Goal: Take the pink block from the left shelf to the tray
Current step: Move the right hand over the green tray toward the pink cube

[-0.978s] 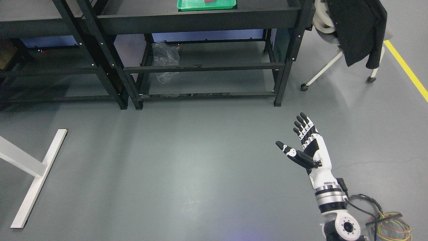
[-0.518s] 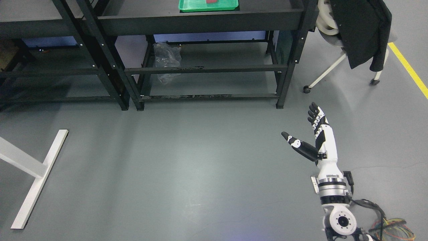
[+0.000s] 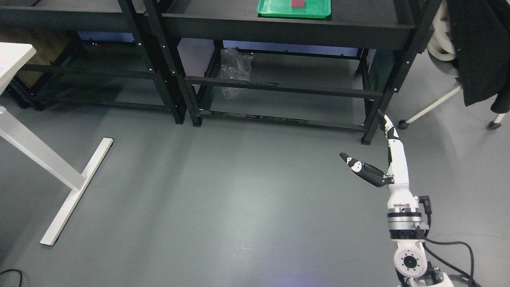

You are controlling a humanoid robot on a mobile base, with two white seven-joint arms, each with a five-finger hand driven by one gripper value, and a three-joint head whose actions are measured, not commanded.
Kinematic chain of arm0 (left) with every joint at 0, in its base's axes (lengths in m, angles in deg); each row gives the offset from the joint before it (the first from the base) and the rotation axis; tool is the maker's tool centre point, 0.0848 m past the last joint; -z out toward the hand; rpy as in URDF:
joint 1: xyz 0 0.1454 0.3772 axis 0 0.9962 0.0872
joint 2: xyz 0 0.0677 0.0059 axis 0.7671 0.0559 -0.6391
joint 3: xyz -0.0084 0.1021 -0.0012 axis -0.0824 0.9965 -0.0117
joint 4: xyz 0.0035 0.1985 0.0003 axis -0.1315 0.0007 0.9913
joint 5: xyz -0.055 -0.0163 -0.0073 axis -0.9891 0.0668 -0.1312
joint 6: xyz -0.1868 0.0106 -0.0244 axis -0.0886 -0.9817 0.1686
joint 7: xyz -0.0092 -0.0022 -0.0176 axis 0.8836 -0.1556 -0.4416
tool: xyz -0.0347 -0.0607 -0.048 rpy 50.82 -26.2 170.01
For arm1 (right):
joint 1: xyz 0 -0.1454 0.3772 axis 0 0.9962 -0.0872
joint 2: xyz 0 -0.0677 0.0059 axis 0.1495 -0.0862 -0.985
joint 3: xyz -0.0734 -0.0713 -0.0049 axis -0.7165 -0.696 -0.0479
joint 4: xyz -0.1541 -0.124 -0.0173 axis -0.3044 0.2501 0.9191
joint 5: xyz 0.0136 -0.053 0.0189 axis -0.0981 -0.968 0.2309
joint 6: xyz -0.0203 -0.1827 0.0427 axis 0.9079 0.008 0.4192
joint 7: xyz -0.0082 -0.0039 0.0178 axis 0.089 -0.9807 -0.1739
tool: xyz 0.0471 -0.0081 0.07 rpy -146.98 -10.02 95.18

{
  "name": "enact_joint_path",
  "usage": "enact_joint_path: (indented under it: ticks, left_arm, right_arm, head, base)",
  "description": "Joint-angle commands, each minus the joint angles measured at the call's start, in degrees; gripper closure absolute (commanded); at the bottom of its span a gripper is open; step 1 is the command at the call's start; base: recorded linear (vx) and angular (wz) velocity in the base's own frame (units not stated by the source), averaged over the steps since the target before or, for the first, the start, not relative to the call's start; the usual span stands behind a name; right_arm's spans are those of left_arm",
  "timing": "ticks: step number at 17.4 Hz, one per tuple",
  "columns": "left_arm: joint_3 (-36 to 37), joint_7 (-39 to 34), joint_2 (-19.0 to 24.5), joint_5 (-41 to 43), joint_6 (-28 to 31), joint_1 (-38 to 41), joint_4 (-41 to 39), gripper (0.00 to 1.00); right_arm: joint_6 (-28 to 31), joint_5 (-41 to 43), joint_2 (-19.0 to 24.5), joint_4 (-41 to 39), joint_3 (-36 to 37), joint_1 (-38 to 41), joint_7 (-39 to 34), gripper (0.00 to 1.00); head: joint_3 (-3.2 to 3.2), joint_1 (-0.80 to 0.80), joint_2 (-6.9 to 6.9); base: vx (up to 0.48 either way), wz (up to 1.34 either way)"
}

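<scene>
A green tray [image 3: 294, 9] rests on the top of the right black shelf [image 3: 287, 24], at the picture's upper edge. A pink block [image 3: 298, 3] lies inside that tray. My right hand [image 3: 364, 143] hovers over the floor at the lower right, seen edge-on, with its fingers straight and its thumb spread out to the left; it holds nothing. It stands just beside the shelf's front right leg [image 3: 374, 119]. The left shelf [image 3: 79, 16] shows only its dark frame and lower levels. My left arm is out of the picture.
A crumpled clear plastic bag [image 3: 235, 73] lies on the right shelf's lower level. A white table leg and foot [image 3: 67, 175] stand at the left. A chair with a black jacket [image 3: 478, 48] is at the upper right. Cables [image 3: 450, 247] trail from my right arm.
The camera has turned, so the whole scene has slid to the right. My right hand has risen and rolled edge-on, still open and holding nothing.
</scene>
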Motion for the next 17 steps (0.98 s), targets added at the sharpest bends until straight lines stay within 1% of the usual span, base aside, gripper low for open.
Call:
enact_joint_path:
  ticks: [1, 3, 4, 5, 8, 10, 11, 12, 13, 15, 17]
  left_arm:
    - [0.0, 0.0, 1.0, 0.0, 0.0, 1.1, -1.0, 0.0]
    - [0.0, 0.0, 1.0, 0.0, 0.0, 1.1, -1.0, 0.0]
    - [0.0, 0.0, 1.0, 0.0, 0.0, 1.1, -1.0, 0.0]
    - [0.0, 0.0, 1.0, 0.0, 0.0, 1.1, -1.0, 0.0]
    - [0.0, 0.0, 1.0, 0.0, 0.0, 1.1, -1.0, 0.0]
    - [0.0, 0.0, 1.0, 0.0, 0.0, 1.1, -1.0, 0.0]
    - [0.0, 0.0, 1.0, 0.0, 0.0, 1.1, -1.0, 0.0]
    - [0.0, 0.0, 1.0, 0.0, 0.0, 1.1, -1.0, 0.0]
    - [0.0, 0.0, 1.0, 0.0, 0.0, 1.1, -1.0, 0.0]
    - [0.0, 0.0, 1.0, 0.0, 0.0, 1.1, -1.0, 0.0]
    - [0.0, 0.0, 1.0, 0.0, 0.0, 1.1, -1.0, 0.0]
  right_arm:
    - [1.1, -52.0, -4.8, 0.0, -0.5, -0.7, -0.5, 0.01]
    - [4.2, -61.0, -6.8, 0.2, -1.7, -0.8, -0.6, 0.01]
    - [7.4, -65.5, -7.6, 0.3, -3.6, -0.8, -0.3, 0.01]
    - [8.6, -65.8, -7.6, 0.5, -4.5, -0.8, 0.4, 0.01]
    - [8.9, -65.9, -5.9, 1.1, -6.2, -0.8, 5.4, 0.01]
    - [9.5, -65.7, -3.9, 4.5, -6.8, -1.2, 5.5, 0.01]
    - [12.2, -65.3, -2.6, 5.6, -6.3, -2.1, 5.4, 0.01]
    - [18.0, -64.2, -0.3, 6.0, -6.2, -3.5, 5.3, 0.01]
    - [23.3, -61.1, 2.8, 6.0, -6.2, -4.3, 5.2, 0.01]
    - [24.2, -58.1, 2.8, 5.9, -6.5, -4.3, 5.3, 0.01]
    - [24.2, -58.4, 2.8, 6.0, -6.8, -4.3, 5.3, 0.01]
  head:
    - [0.0, 0.0, 0.0]
    - [0.0, 0.0, 0.0]
    - [0.0, 0.0, 0.0]
    - [0.0, 0.0, 0.0]
    - [0.0, 0.0, 0.01]
    - [0.0, 0.0, 0.01]
    - [0.0, 0.0, 0.01]
    - [0.0, 0.0, 0.01]
    - [0.0, 0.0, 0.01]
    - [0.0, 0.0, 0.02]
    - [0.0, 0.0, 0.02]
  base:
    - [0.117, 0.27]
    - [0.123, 0.26]
    - [0.131, 0.19]
    - [0.131, 0.19]
    - [0.164, 0.14]
    - [0.212, 0.08]
    - [0.229, 0.05]
    - [0.229, 0.05]
    - [0.212, 0.02]
    - [0.226, 0.01]
    - [0.241, 0.0]
